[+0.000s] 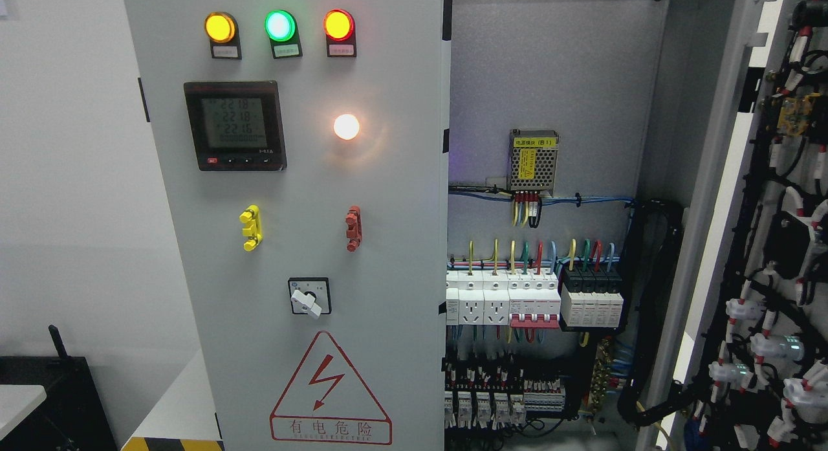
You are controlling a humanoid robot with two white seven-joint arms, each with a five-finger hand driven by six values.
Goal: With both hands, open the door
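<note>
Head view, right door point(763, 244) open, meter point(234, 125) reading 2218

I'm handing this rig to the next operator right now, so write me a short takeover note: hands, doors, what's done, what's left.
Hands: neither the left nor the right hand shows in the head view.
Doors: the right door is swung wide open, its wired inner side facing us at the picture's right. The left door, with lamps, meter and rotary switch, is closed.
Inside: breakers and power supply are exposed.
Done: right door opened.
Left: the left door, if it must be opened too; bring both hands back into view first.
</note>
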